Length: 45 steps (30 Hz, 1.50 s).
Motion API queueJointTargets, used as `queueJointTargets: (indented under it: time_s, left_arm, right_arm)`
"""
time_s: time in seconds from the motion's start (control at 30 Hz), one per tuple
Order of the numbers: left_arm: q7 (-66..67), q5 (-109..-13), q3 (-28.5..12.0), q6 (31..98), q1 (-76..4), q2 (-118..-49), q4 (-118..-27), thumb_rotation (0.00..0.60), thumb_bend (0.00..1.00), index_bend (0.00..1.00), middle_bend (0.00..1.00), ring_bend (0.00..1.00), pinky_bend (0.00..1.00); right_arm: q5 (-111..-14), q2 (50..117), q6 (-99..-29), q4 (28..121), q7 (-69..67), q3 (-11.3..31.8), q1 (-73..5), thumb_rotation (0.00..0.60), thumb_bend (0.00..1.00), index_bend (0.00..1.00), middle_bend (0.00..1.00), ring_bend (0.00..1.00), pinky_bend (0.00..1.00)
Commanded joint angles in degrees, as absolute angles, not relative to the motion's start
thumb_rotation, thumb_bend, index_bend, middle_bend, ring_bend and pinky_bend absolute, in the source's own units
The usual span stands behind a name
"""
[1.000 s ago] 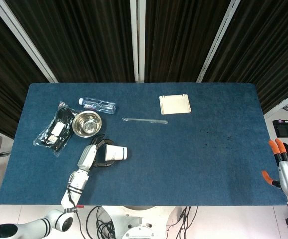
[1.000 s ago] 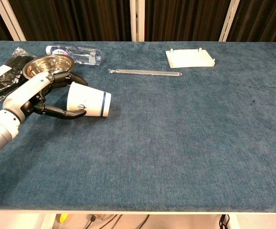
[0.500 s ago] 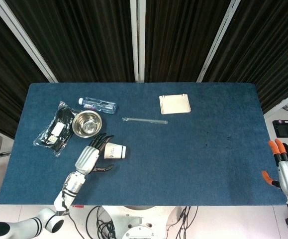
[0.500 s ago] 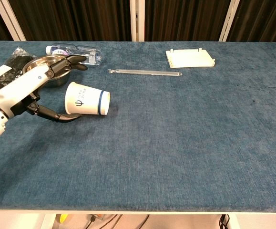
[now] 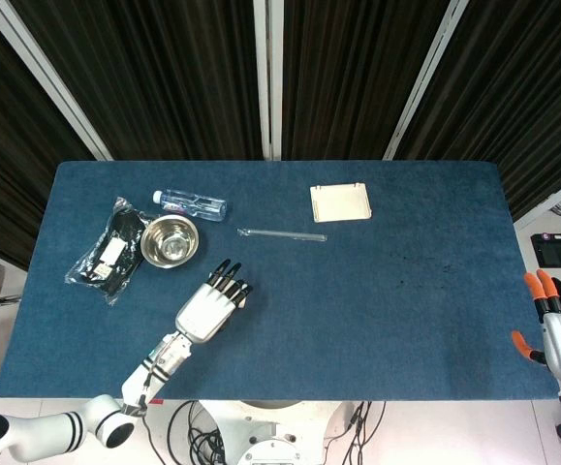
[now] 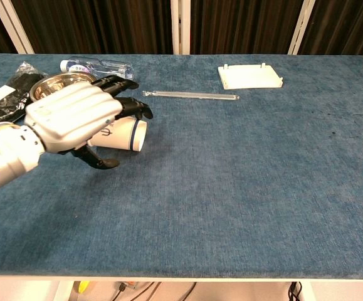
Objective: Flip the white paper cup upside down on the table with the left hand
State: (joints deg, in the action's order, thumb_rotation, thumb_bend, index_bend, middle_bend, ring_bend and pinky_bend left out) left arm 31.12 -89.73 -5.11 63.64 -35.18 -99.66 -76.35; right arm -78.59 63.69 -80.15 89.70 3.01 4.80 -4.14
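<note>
1. the white paper cup [image 6: 123, 134] lies on its side on the table [image 5: 387, 291], mouth toward our left, near the left front part of the cloth, mostly hidden from the head view by our left hand [image 6: 74, 119].
2. our left hand is above the cup, palm down, fingers [image 5: 230, 278] stretched and apart, thumb curling under near the cloth; it holds nothing that we can see, though whether it touches the cup we cannot tell.
3. to do this step well, we judge we should wrap the cup's wall near its closed end, lift it clear of the cloth, then turn the wrist until the mouth faces down before setting it flat.
4. squeeze lightly: thin paper probably dents.
5. just behind the hand sit the metal bowl [image 5: 170, 240], water bottle [image 5: 192, 203] and black packet [image 5: 106, 254]; better to swing away from them.
6. open cloth lies to the right and front, well apart from the clear rod [image 5: 281, 233] and beige plate [image 5: 340, 201].
7. our right hand [image 5: 557, 325] waits off the table's right edge, fingers apart, empty.
</note>
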Motion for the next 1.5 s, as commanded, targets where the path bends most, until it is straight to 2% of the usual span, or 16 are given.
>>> queueJointTargets:
  time_s: [0.03,0.33,0.6,1.0,1.13,1.3,1.4,1.5]
  left_arm:
    - [38.78,-85.54,-6.86,59.64,-37.25,-99.04,-79.88,0.6,0.19,0.24,0.26,0.0,0.04]
    - [45.01,-80.84,-8.12,57.97,-38.78,-99.08,-80.87,0.6,0.22,0.27,0.27,0.0,0.03]
    - [49.02,-79.98,-7.86,58.89,-39.85,-99.33,-79.56,0.6,0.26,0.31,0.32,0.0,0.03]
    - [43.85,-83.47,-6.89,62.87,-40.32,-100.23,-77.49,0.6,0.27,0.43,0.45,0.08,0.04]
    - [35.31,-84.25,-7.99,67.04,-38.73,-99.94,-81.13,0.6,0.27,0.45,0.47,0.14,0.06]
    - [10.23,-83.98,-9.15,72.45,-34.83,-99.38,-85.74,0.6,0.27,0.47,0.5,0.18,0.07]
    - [-7.92,-83.63,-7.91,71.79,-32.7,-96.83,-87.16,0.6,0.27,0.47,0.51,0.18,0.07]
    - [-20.27,-85.26,-5.98,73.03,-30.68,-96.14,-83.4,0.6,0.27,0.47,0.51,0.18,0.07]
  right_arm:
    - [-78.36,63.71,-80.15,89.36,2.51,4.88,-4.04,0.6,0.23,0.0,0.0,0.0,0.0]
    - [-78.21,64.0,-79.61,88.46,1.65,4.75,-4.05,0.6,0.23,0.0,0.0,0.0,0.0]
    - [-78.08,64.04,-79.42,88.27,1.65,4.74,-4.08,0.6,0.23,0.0,0.0,0.0,0.0]
    - [-77.9,63.92,-79.35,88.23,1.4,4.78,-3.99,0.6,0.23,0.0,0.0,0.0,0.0]
    - [-77.91,63.79,-79.21,88.07,1.02,4.73,-3.96,0.6,0.23,0.0,0.0,0.0,0.0]
    - [-79.1,63.03,-77.66,87.67,-0.61,3.81,-4.37,0.6,0.27,0.0,0.0,0.0,0.0]
    - [-79.45,62.96,-77.24,87.44,-1.02,3.59,-4.56,0.6,0.27,0.0,0.0,0.0,0.0]
    - [-79.73,62.86,-77.07,87.51,-1.03,3.51,-4.73,0.6,0.28,0.0,0.0,0.0,0.0]
